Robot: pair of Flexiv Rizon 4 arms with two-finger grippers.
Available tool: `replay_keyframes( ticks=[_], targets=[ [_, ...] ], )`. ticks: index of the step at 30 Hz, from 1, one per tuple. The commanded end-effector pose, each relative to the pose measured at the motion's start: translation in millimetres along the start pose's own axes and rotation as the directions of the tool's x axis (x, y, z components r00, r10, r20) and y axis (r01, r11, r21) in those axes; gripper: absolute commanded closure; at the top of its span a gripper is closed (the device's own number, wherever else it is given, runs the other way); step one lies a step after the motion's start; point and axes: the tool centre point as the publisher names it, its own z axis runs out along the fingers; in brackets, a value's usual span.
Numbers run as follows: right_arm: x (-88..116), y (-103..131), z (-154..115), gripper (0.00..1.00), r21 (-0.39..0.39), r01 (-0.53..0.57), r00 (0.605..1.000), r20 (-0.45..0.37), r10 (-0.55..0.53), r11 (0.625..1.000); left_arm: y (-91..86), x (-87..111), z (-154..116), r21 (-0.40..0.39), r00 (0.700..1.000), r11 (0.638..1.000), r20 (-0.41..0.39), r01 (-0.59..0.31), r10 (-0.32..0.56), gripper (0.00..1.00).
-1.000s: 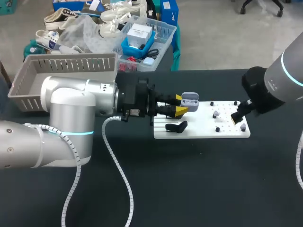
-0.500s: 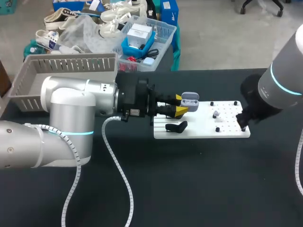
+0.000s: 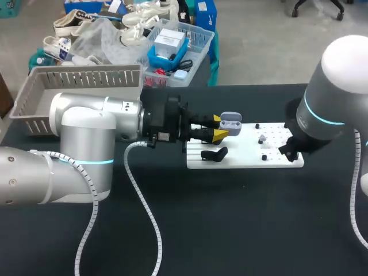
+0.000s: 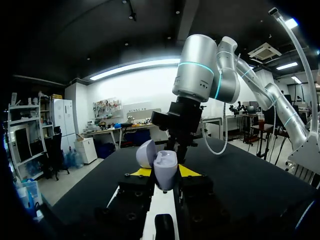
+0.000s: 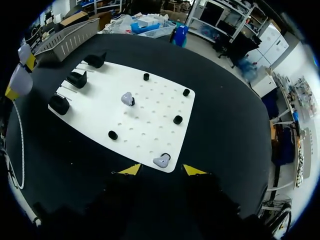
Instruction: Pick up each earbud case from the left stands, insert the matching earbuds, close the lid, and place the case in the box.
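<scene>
My left gripper (image 3: pixel 222 130) is shut on a lavender earbud case (image 3: pixel 231 120) with its lid open, held above the left end of the white board (image 3: pixel 241 160). In the left wrist view the case (image 4: pixel 165 169) sits between both yellow tips, lid (image 4: pixel 146 153) tilted back. My right gripper (image 5: pixel 161 170) hovers over the board's near right corner, fingers apart. One lavender earbud (image 5: pixel 161 161) lies just ahead of its tips, untouched. A second earbud (image 5: pixel 127 98) rests mid-board (image 3: pixel 261 138). In the head view my right gripper hides the corner earbud.
Black stands (image 5: pixel 76 79) line the board's left end, one (image 3: pixel 214 153) in front of my left gripper. Small black pegs (image 5: pixel 178 119) dot the board. A grey slatted basket (image 3: pixel 75 77) stands at the table's back left. Black tabletop lies in front of the board.
My right arm has come down over the board's right corner and its fingers have narrowed. My left arm and the case have not moved.
</scene>
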Motion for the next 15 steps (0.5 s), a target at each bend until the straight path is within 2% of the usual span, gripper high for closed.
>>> replay_keyframes(
  ticks=[1,15],
  targets=[
    [-3.1,3.6,5.4,0.53,0.042,-0.003,1.0,-0.001,0.003,0.999,0.4,0.5,0.5,-0.001,1.0,1.0,0.0,-0.001,0.001,1.0],
    [-7.0,1.3,14.0,0.54,0.056,0.0,1.0,-0.021,0.001,0.998,0.4,0.5,0.5,-0.001,1.0,1.0,0.0,-0.001,0.001,1.0]
  ],
)
